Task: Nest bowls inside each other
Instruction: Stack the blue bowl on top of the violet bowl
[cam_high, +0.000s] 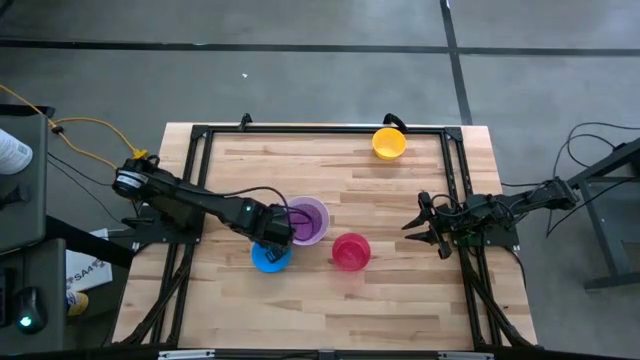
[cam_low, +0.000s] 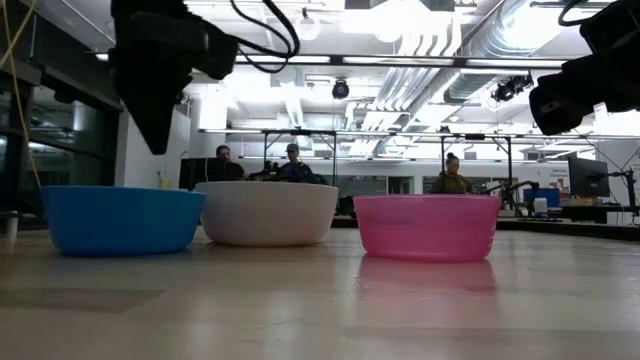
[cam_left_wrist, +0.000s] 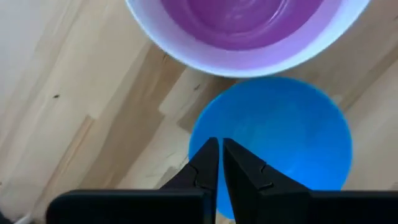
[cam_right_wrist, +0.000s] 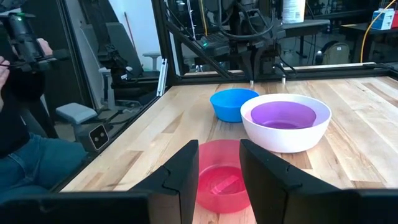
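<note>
A purple bowl (cam_high: 306, 217) sits nested inside the white bowl (cam_high: 322, 232) near the table's middle. A blue bowl (cam_high: 270, 259) stands just in front of it, and a red bowl (cam_high: 350, 251) to their right. The yellow-orange bowl (cam_high: 389, 142) stands alone at the far edge. My left gripper (cam_left_wrist: 220, 155) is shut and points down over the blue bowl, clear above it in the low view (cam_low: 158, 140). My right gripper (cam_high: 425, 226) waits open and level at the right, its fingers facing the red bowl (cam_right_wrist: 219, 177).
A black metal frame (cam_high: 200, 135) runs round the wooden table top. In front of the bowls the board (cam_high: 330, 310) is bare. People sit at desks in the room beyond the table (cam_low: 290, 160), and a person sits at the table's side (cam_right_wrist: 18, 93).
</note>
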